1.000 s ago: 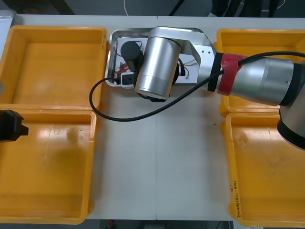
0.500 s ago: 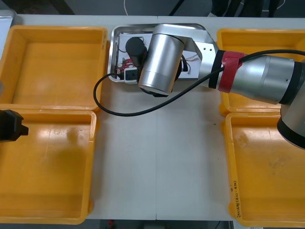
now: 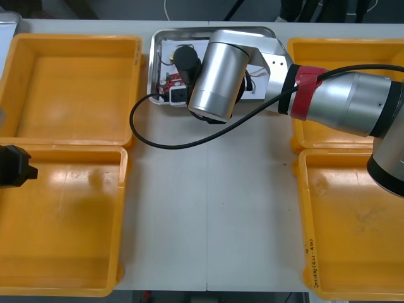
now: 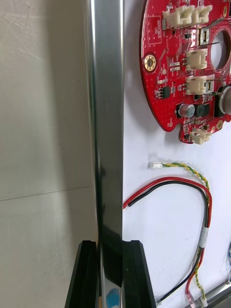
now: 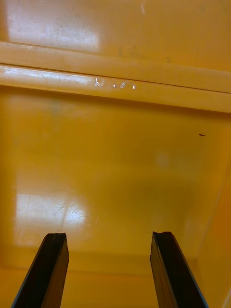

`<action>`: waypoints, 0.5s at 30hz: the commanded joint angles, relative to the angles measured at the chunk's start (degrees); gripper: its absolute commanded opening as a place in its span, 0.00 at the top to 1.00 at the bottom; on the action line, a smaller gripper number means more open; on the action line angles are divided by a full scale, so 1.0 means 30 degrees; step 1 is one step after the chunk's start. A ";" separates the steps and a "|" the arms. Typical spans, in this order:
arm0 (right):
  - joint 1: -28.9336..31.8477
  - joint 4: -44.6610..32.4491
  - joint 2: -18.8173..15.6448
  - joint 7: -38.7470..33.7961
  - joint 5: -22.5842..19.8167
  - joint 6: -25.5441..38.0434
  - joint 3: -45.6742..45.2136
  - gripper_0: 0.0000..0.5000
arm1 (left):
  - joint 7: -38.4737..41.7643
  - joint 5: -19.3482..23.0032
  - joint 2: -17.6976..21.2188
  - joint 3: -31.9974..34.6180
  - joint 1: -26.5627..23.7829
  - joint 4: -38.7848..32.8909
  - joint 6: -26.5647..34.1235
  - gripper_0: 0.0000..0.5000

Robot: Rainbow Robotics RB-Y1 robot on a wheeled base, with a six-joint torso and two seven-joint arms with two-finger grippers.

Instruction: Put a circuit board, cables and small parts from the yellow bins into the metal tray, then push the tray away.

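The metal tray (image 3: pixel 189 31) lies at the table's far middle, white inside. My right gripper (image 4: pixel 110 245) is shut on the tray's near rim (image 4: pixel 108 120), one finger inside and one outside. In the tray lie a round red circuit board (image 4: pixel 168 72), a red and black cable (image 4: pixel 192 185) and a thin yellow twisted cable (image 4: pixel 185 167). From the front, the right arm's silver wrist (image 3: pixel 218 72) covers much of the tray, and the board (image 3: pixel 172 80) peeks out beside it. My left gripper (image 5: pixel 109 236) is open over the near left yellow bin (image 3: pixel 63 221).
Two yellow bins (image 3: pixel 69 82) stand on the left, and two more (image 3: pixel 353 221) on the right, their floors bare. The right arm's black cable (image 3: pixel 164 144) loops over the table in front of the tray. The left arm (image 3: pixel 16 166) is parked at the left edge.
The right arm has slid the tray farther from me, toward the table's far edge, with its grip kept on the rim. The left arm has not moved.
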 commanded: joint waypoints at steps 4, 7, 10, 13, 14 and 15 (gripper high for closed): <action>-0.1159 0.0550 0.0493 0.0803 0.0195 -0.0364 -0.0169 0.88 | -0.0668 0.0136 0.0806 0.0325 0.0358 -0.0634 0.0119 0.00; -0.1130 0.0843 0.0581 0.0921 0.0195 -0.0510 -0.0199 0.87 | -0.0668 0.0136 0.0806 0.0325 0.0358 -0.0634 0.0119 0.00; -0.1130 0.1253 0.0815 0.1008 0.0195 -0.0598 -0.0199 0.86 | -0.0668 0.0136 0.0806 0.0325 0.0358 -0.0634 0.0119 0.00; -0.1130 0.1546 0.0991 0.1067 0.0195 -0.0598 -0.0199 0.46 | -0.0668 0.0136 0.0806 0.0325 0.0358 -0.0634 0.0119 0.00; -0.1130 0.1605 0.0991 0.1067 0.0195 -0.0598 -0.0199 0.29 | -0.0668 0.0136 0.0806 0.0325 0.0358 -0.0634 0.0119 0.00; -0.1130 0.1634 0.1049 0.1067 0.0195 -0.0598 -0.0169 0.15 | -0.0668 0.0136 0.0806 0.0325 0.0358 -0.0634 0.0119 0.00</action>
